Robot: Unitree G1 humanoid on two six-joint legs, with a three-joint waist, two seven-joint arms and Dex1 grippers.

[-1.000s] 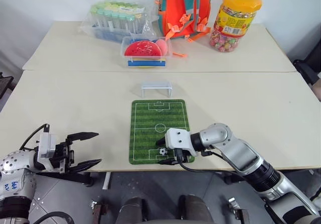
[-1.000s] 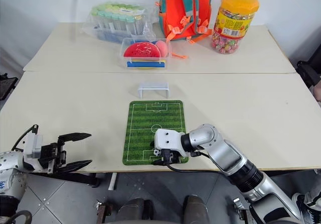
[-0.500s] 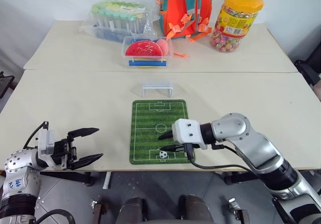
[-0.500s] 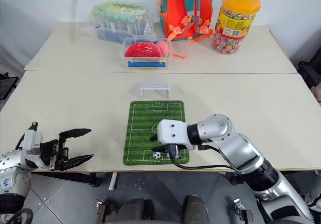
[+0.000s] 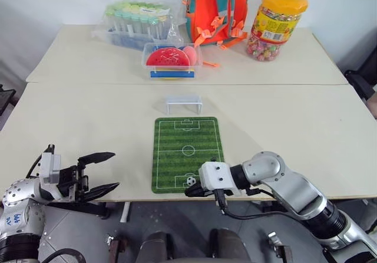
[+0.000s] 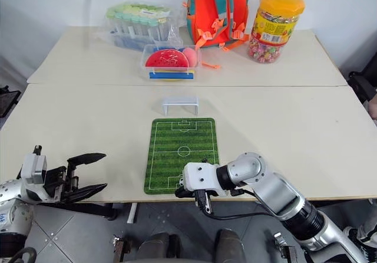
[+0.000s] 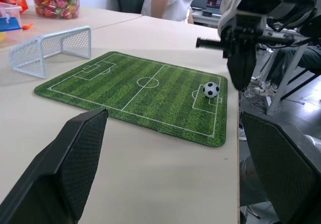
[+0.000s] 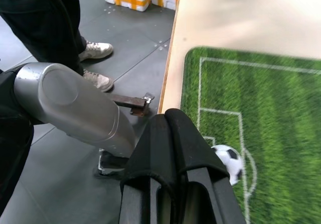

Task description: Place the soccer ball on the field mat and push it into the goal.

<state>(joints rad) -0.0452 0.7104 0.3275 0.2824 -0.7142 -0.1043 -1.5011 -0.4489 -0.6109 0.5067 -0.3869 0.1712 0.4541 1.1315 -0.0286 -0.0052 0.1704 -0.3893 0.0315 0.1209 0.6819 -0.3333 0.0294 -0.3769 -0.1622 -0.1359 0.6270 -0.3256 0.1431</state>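
The soccer ball (image 5: pixel 191 181) lies on the field mat (image 5: pixel 187 134), inside the marked box at the mat's near end, close to the table's near edge. The mat lies flat on the near table (image 5: pixel 294 127), its long side running from near to far. The goal (image 5: pixel 184 104) stands upright on the table just beyond the mat's far end, apart from it, its mouth facing the mat.

The right gripper (image 5: pixel 189 191) has its two black fingers pressed together with nothing between them. It hangs at the table's near edge, just on the near side of the ball, pointing left; in the right wrist view the ball (image 8: pixel 228 160) lies beside the closed fingertips (image 8: pixel 170 128), and whether they touch it cannot be told.

The left gripper (image 5: pixel 108 171) is spread wide and empty, level, at the near left corner of the table, well apart from the mat.

On the far table stand a clear box (image 5: pixel 169 60) of coloured things, a backpack (image 5: pixel 218 9), a candy jar (image 5: pixel 274 23) and a pack of tubes (image 5: pixel 136 20).
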